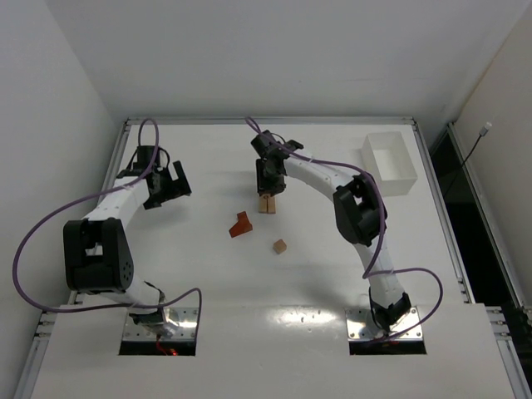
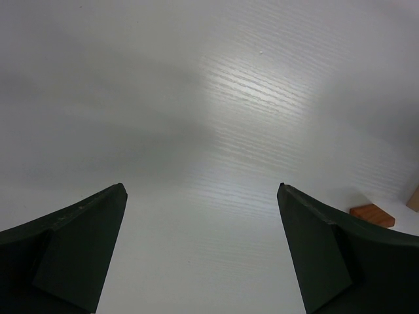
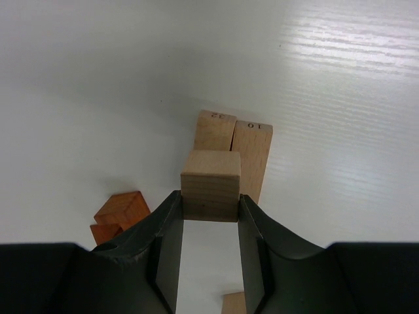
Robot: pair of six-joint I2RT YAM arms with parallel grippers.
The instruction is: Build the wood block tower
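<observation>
My right gripper point(image 3: 210, 203) is shut on a pale tan cube point(image 3: 211, 185) and holds it just above two tan bars point(image 3: 233, 149) that lie side by side on the table. In the top view the right gripper point(image 1: 268, 184) hangs over those bars point(image 1: 267, 204). A reddish-brown block point(image 1: 241, 224) lies left of them, and it also shows in the right wrist view point(image 3: 118, 215). A small tan cube point(image 1: 280, 246) lies nearer the arms. My left gripper point(image 1: 170, 184) is open and empty at the far left, over bare table point(image 2: 203, 190).
A white rectangular tray point(image 1: 389, 162) stands at the back right. The reddish-brown block shows at the right edge of the left wrist view point(image 2: 372, 214). The table's raised edge point(image 1: 266, 121) runs along the back.
</observation>
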